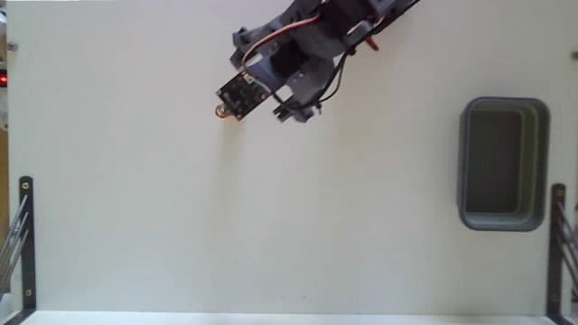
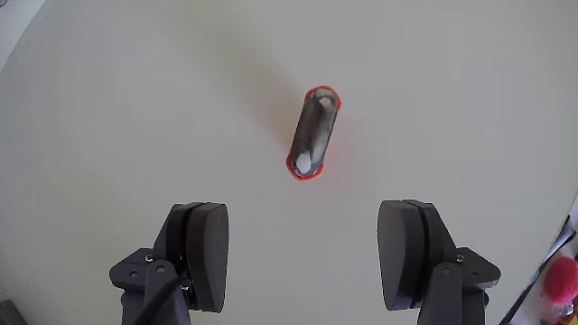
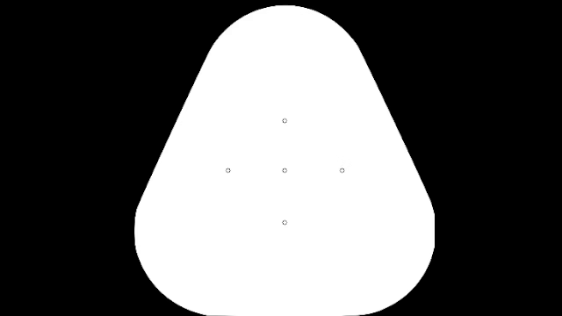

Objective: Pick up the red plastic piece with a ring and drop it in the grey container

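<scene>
Judging the red piece (image 2: pixel 313 135) light, stiff and slick, you should pinch its straight middle with your spread, empty claw (image 2: pixel 312 253) poised just short.

orange-red piece (image 2: pixel 313 135) with a greyish face on a plain cream tabletop (image 1: pixel 271 226); dark grey container (image 1: pixel 470 217); black gripper (image 2: pixel 302 257) fingers.

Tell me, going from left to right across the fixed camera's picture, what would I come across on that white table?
Red plastic piece, only a sliver peeking out beside the arm → the arm's gripper, just right of it → bare white table → grey container near the right edge.
</scene>
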